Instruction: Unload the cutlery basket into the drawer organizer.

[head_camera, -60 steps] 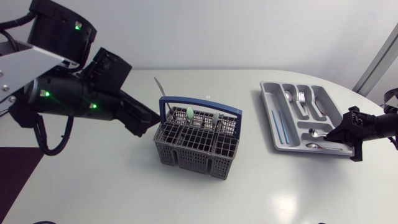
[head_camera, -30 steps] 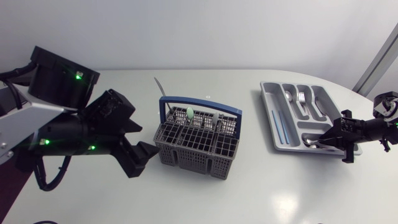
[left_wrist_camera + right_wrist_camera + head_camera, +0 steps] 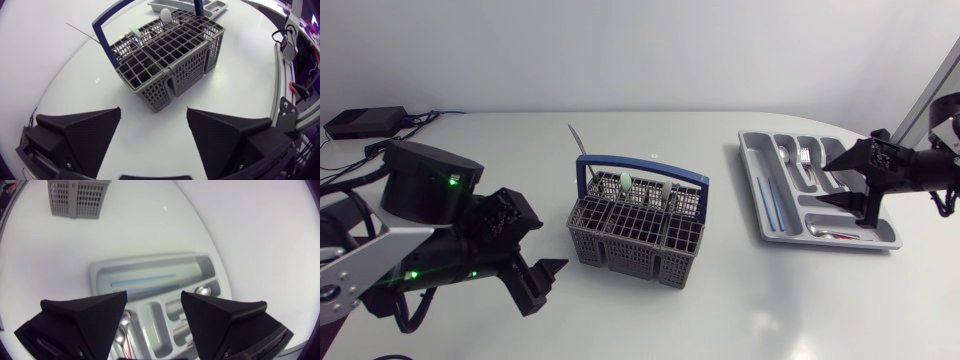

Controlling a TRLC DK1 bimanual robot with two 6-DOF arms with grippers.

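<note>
The grey cutlery basket [image 3: 635, 228] with a blue handle stands mid-table and holds a pale green utensil [image 3: 625, 182] and silver pieces [image 3: 577, 142]. The grey organizer [image 3: 760, 215] lies to the right, with a blue piece [image 3: 770, 200] in its long slot, forks [image 3: 798, 155] at the back and spoons [image 3: 830, 232] in the near compartment. My right gripper [image 3: 823, 184] hangs open and empty above the organizer [image 3: 100, 275]. My left gripper [image 3: 545, 285] is open and empty, low beside the basket's left end; in the left wrist view the basket [image 3: 170, 55] sits just ahead of the left gripper [image 3: 154, 135].
A black box with cables [image 3: 365, 122] sits at the table's far left back corner. The organizer lies close to the table's right edge. In the right wrist view the basket [image 3: 77, 197] shows far beyond the tray.
My right gripper has opened, left a spoon in the organizer's near compartment and lifted away. My left arm has swung down from above the basket's left side to low near the front.
</note>
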